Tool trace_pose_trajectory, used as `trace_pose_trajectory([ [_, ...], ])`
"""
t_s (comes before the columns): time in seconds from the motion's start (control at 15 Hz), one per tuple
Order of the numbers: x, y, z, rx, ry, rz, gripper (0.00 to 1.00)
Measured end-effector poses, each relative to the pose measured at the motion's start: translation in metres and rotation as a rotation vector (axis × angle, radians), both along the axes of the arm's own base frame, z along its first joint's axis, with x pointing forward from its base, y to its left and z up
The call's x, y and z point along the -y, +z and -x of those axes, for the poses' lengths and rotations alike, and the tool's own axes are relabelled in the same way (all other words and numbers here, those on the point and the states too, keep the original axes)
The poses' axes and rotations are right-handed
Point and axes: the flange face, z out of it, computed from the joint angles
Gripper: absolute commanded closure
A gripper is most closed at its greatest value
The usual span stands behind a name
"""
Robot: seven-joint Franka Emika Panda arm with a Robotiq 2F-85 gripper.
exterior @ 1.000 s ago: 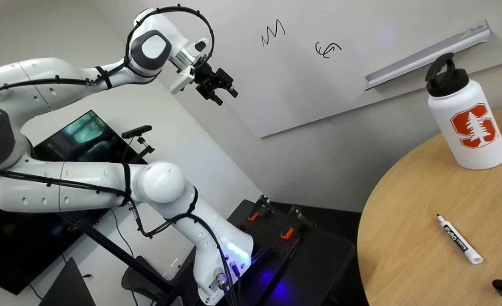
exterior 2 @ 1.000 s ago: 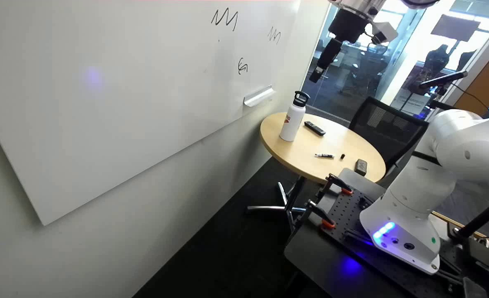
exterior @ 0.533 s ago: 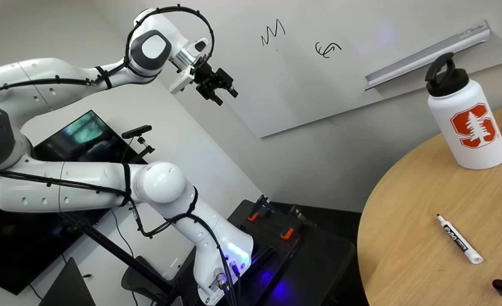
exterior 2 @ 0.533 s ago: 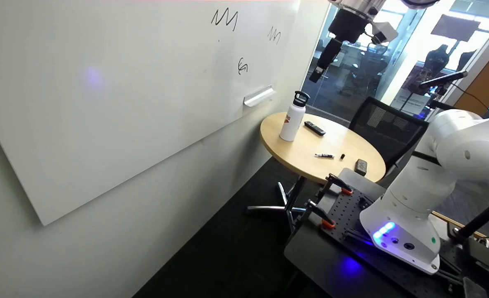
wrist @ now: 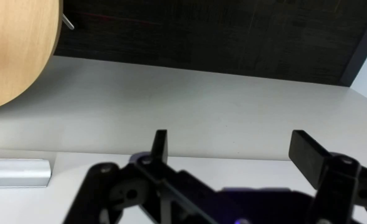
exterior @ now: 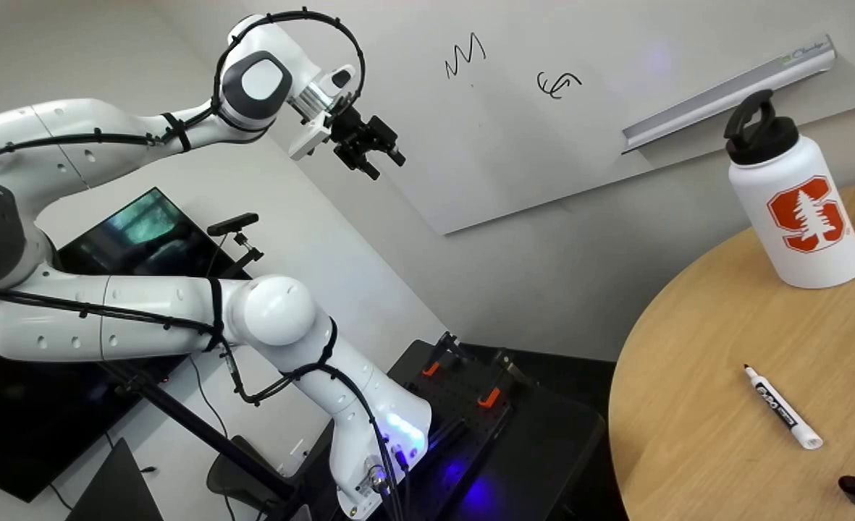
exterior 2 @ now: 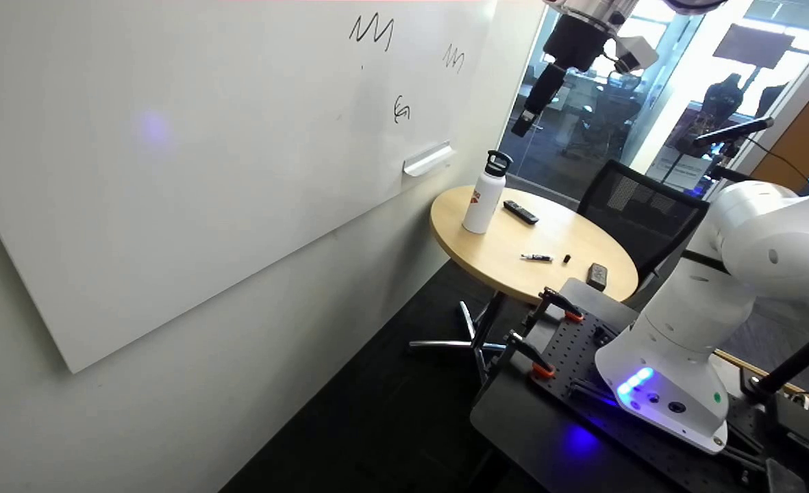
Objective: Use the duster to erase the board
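The duster is a small dark rectangular block lying near the edge of the round table; it is out of view elsewhere. The board is a large whiteboard on the wall, also in an exterior view and the wrist view. It bears a black zigzag and a looped scribble. A fainter zigzag shows in an exterior view. My gripper is open and empty in the air, well above the table and apart from the duster. The wrist view shows its fingers wide apart.
The round table also holds a white bottle, a marker pen, a black cap and a black remote-like object. A metal rail juts from the board. A black chair stands behind the table.
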Motion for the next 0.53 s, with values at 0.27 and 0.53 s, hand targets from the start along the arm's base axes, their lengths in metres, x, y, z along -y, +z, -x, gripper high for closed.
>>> trace_pose_trajectory([
  [0.27,0.04,0.0,-0.006,0.013,-0.158,-0.009,0.0],
  [0.53,0.153,-0.017,-0.002,0.008,-0.403,-0.022,0.0],
])
